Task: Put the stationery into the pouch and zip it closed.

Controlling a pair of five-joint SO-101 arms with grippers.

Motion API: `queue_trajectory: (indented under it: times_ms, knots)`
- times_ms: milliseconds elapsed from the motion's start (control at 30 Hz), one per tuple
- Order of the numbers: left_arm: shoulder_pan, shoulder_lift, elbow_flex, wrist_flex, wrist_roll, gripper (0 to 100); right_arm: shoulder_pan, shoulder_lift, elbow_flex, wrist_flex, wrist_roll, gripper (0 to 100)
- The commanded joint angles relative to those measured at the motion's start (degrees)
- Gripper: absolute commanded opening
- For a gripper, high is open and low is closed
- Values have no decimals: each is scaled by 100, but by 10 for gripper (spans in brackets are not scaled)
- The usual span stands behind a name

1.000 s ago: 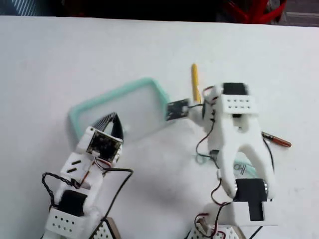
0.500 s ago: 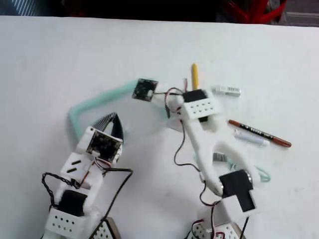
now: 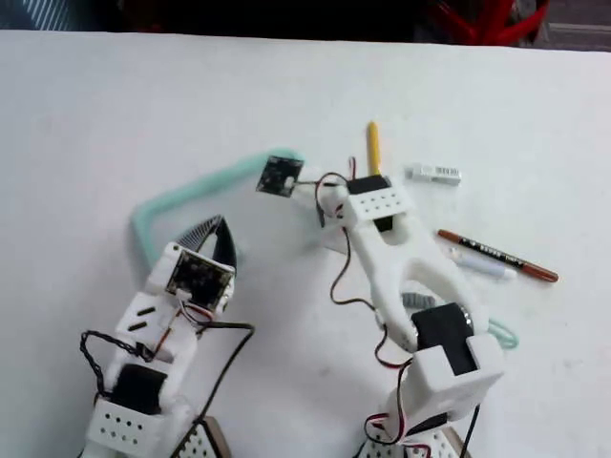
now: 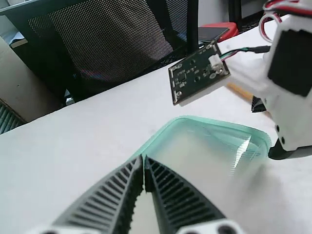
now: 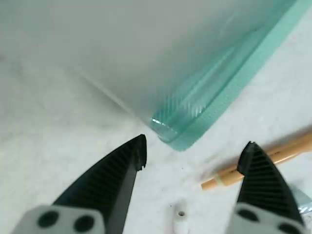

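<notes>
On the tabletop (image 3: 95,105), left of centre: teal-edged translucent pouch (image 3: 205,184), nothing visible inside.
- Left end effector (image 4: 143,163): closed, apparently pinching the pouch's near edge.
- Right end effector (image 5: 195,144): open, above the pouch's right corner, near the yellow pencil (image 3: 373,148).
- Step, judged: opening or loading not yet begun. The next move calls for working the pouch.
- Zip pull indiscernible; right arm covers the pouch's right end.

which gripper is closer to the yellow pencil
Right. The right gripper sits at a corner of the pouch with the yellow pencil beside its fingers; the left gripper is shut on the pouch's opposite edge, farther away.
</notes>
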Motion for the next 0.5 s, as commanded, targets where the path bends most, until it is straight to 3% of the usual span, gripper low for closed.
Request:
queue_trajectory:
  times_ms: [0,300,467]
  knots:
    - [13,22,-9,18,-53,25,-207,-31,-105,-66,-9,300]
    - [13,22,-9,18,-53,25,-136,585,-185,-154,316,298]
    - [13,22,-9,18,-53,25,-136,646,-325,-136,79,298]
